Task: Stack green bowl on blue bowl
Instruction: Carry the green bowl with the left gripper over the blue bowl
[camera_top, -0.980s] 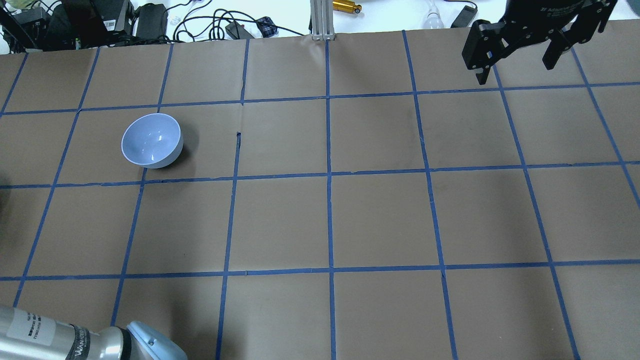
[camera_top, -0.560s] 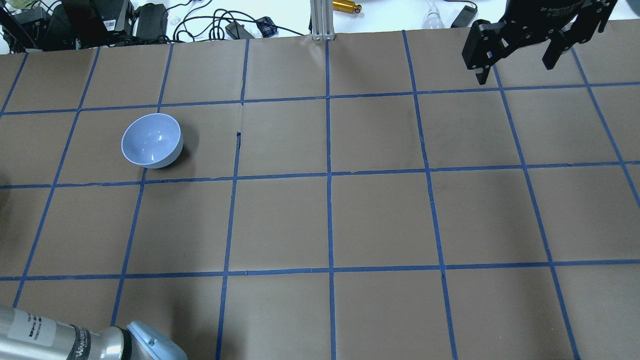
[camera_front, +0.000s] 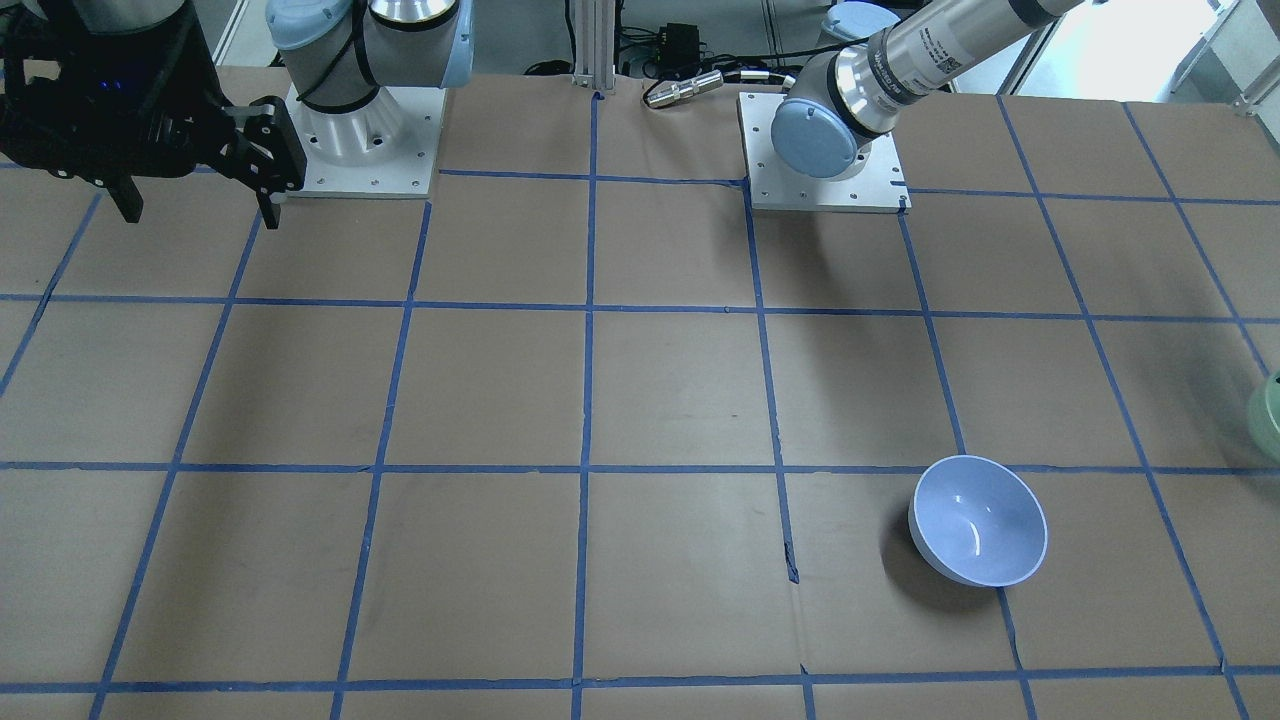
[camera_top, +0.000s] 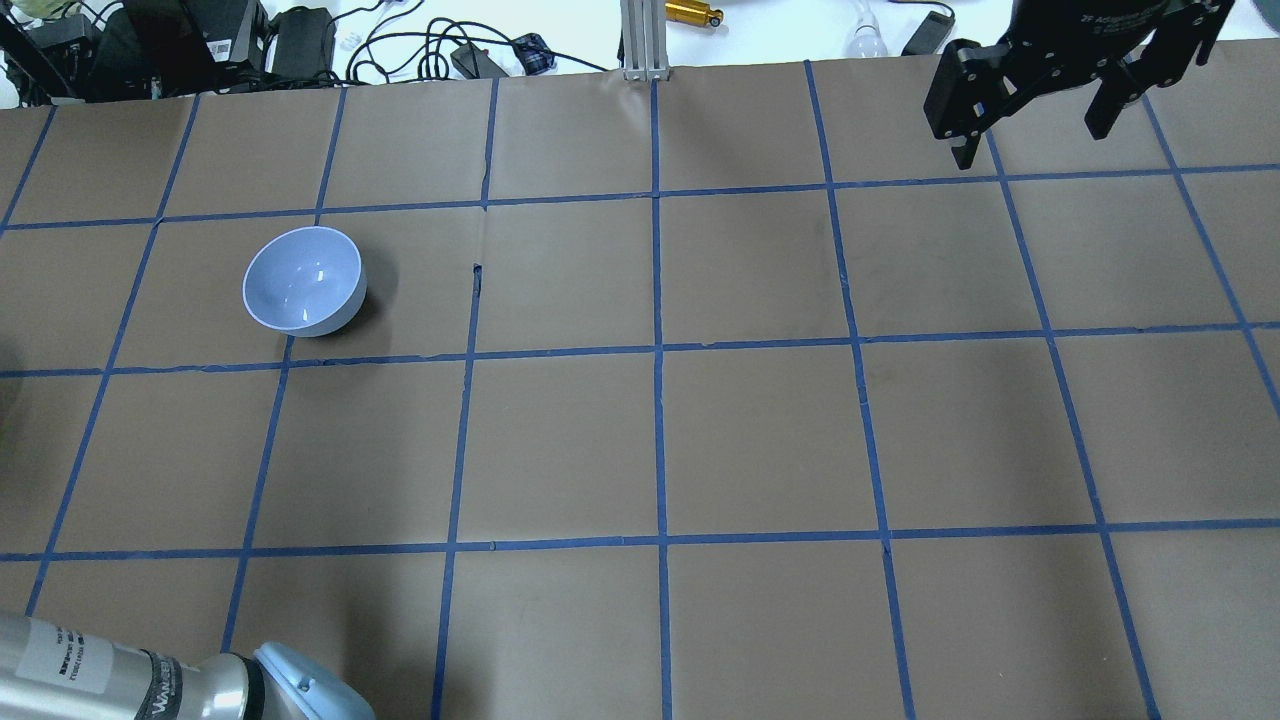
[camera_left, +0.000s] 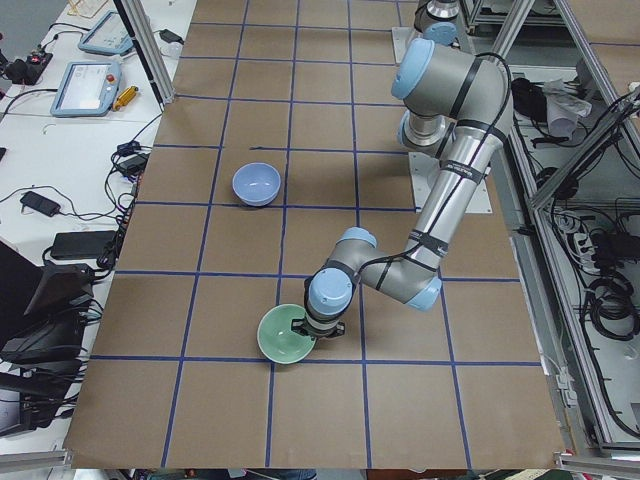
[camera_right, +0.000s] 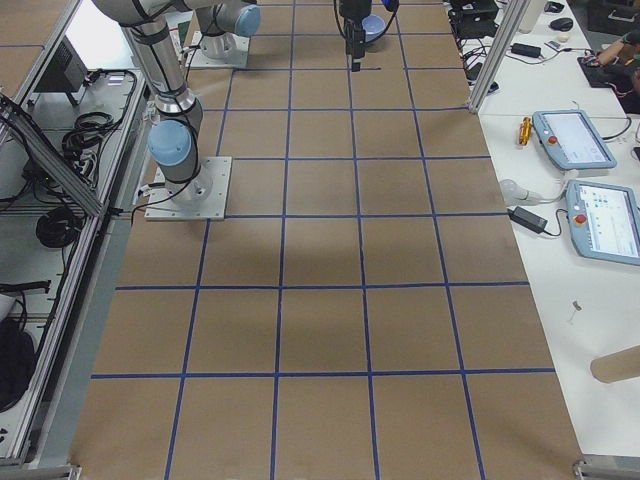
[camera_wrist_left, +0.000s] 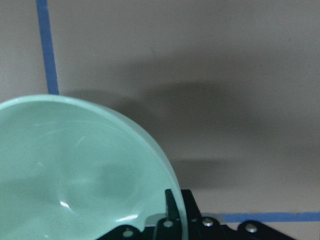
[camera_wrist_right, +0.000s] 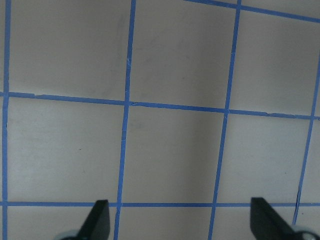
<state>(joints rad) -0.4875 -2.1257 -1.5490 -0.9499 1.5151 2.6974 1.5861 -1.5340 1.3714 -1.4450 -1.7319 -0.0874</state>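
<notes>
Your left gripper (camera_wrist_left: 170, 202) pinches the green bowl (camera_wrist_left: 75, 170) by its rim. Right gripper (camera_top: 1032, 140) hangs wide open. Blue bowl (camera_top: 303, 280) sits well apart.

White lettering on the black body of the right gripper (camera_top: 1032, 140), above the table's (camera_top: 760, 430) far right corner in the overhead view, begins "2F"; the rest is too small to read. The left arm (camera_top: 60, 660), at the table's near left corner, carries a white sticker and a lettered dark band, both illegible
</notes>
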